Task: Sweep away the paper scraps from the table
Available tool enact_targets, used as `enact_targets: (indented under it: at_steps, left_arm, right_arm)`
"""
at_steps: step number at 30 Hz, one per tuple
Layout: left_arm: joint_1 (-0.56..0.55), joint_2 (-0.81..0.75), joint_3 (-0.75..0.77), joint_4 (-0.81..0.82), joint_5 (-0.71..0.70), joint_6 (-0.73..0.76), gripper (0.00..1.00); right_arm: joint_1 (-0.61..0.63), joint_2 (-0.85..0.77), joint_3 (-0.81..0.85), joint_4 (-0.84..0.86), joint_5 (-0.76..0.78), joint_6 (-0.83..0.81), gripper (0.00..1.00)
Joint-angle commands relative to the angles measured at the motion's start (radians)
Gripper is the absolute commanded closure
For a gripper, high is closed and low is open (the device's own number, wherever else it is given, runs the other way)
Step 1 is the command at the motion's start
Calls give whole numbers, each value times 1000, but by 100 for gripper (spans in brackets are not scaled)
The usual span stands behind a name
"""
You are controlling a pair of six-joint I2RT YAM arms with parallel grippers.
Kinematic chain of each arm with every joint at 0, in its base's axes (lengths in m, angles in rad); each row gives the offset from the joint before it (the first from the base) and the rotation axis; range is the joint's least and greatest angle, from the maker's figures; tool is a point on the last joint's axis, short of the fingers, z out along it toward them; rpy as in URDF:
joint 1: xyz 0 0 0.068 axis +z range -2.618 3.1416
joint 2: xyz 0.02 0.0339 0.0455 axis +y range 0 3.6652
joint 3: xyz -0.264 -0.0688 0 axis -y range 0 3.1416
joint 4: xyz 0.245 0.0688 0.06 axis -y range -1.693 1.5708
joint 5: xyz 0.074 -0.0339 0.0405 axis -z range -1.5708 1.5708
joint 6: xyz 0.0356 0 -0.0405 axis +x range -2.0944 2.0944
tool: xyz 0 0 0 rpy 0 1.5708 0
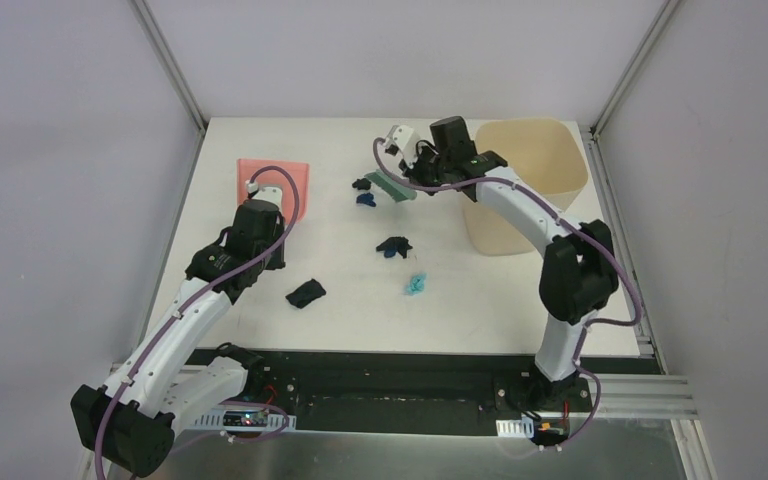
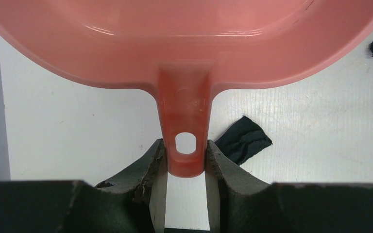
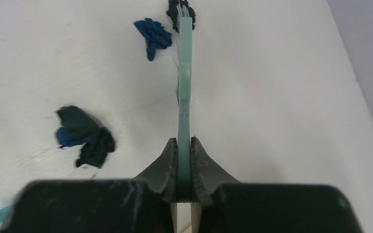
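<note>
Paper scraps lie scattered mid-desk. A black wad sits nearest your left arm, with a light teal wad just beside the central black-and-blue clump. A blue wad and a dark wad are at the brush tip. Your right pincer is clamped tight on the teal brush, seen edge-on, bristles hard to make out. Your left pincer is partly closed, gripping the pink dustpan by its handle. The pan's rim is cut off but it's lifted. The beige bin at far right is partly hidden by your right arm.
</note>
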Motion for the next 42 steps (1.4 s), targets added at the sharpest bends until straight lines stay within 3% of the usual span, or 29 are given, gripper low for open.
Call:
enact_targets:
  at_steps: [1,7,12,21,28,37,42]
  left_arm:
    - [10,-3,8,44,14,-3,100]
    - [10,6,8,40,19,-3,100]
    - [10,7,9,43,17,0,100]
    - [10,16,4,47,40,0,100]
    - [10,43,7,51,134,15,100]
    - [-10,253,97,-8,373,53,100]
    - [-129,322,150,-63,307,87,100]
  right_arm:
    - [7,92,75,164,92,-286,100]
    - [31,215,159,229,188,-463,100]
    - [63,291,183,242,155,-592,100]
    - [187,319,114,48,140,-930,100]
    - [212,178,-13,-183,176,-1025,100]
    - [237,-124,-281,-364,187,-933,100]
    - [238,-255,-392,-379,192,-840,100]
